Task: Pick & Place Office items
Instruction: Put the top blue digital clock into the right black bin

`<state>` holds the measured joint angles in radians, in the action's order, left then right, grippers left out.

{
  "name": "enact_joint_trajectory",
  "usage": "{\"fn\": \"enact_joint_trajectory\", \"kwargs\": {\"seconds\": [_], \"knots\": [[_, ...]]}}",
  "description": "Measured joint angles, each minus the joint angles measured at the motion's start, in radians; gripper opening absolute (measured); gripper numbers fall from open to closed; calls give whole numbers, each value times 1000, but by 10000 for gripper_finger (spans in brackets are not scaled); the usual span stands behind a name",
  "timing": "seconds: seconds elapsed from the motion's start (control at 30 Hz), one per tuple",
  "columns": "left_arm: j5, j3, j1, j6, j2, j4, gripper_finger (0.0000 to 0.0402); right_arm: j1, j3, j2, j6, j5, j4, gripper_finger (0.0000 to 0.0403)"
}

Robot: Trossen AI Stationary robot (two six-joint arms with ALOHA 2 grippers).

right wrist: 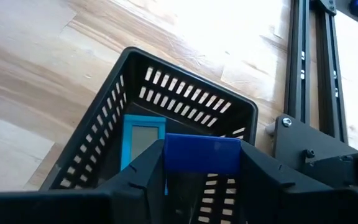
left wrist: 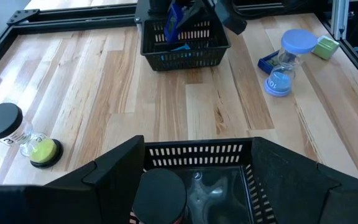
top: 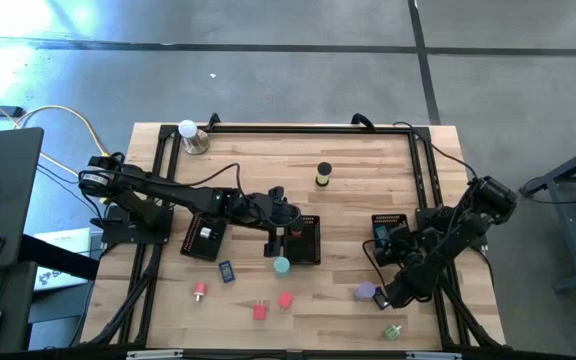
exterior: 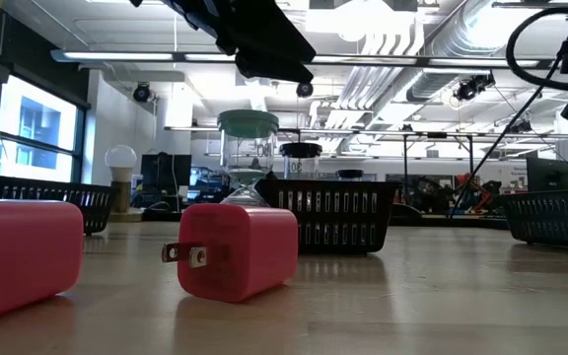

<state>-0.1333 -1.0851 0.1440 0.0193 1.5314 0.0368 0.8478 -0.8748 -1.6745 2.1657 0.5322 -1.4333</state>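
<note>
Office items lay spread over the table [top: 368, 165], most of them along its near edge. 3 black mesh trays stood in a row across the middle. The left fingers [left wrist: 114, 177] hung over the middle tray [top: 310, 240], spread wide apart, with a black cylinder [left wrist: 159, 196] standing in the tray between them, nearer 1 finger and not visibly clamped. The right fingers [right wrist: 143, 177] were clamped on a dark blue rectangle [right wrist: 202, 154], held level above the right tray [right wrist: 166, 74]; a teal-framed piece [right wrist: 143, 140] lay flat on that tray's floor. A teal-capped hourglass [top: 281, 265] stood on the table just beside the middle tray. A purple-capped hourglass stood near the right arm. A black-capped hourglass with yellow sand [top: 323, 176] stood alone farther back. 3 pink and red blocks [top: 260, 311] sat near the front edge, with another dark blue rectangle [top: 226, 271] near them and a green bit [top: 393, 331] toward the right corner.
</note>
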Motion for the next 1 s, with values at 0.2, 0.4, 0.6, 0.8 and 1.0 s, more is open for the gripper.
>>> {"fn": "enact_joint_trajectory", "kwargs": {"seconds": [0.2, 0.4, 0.6, 0.8, 1.0], "knots": [[1, 0, 0, 5, 0, 0, 289, 0, 21, 0, 10, 36, 48, 143], [1, 0, 0, 7, 0, 0, 289, -25, 21, 0, 4, 26, 50, 144], [2, 0, 0, 7, 0, 0, 289, -79, 21, 0, -51, 25, 59, 147], [4, 0, 3, 7, 0, 1, 289, -119, 21, 0, -79, 22, 70, 148], [3, 0, 10, 7, 0, 9, 289, -122, 22, 0, -63, 40, 75, 148]]}}
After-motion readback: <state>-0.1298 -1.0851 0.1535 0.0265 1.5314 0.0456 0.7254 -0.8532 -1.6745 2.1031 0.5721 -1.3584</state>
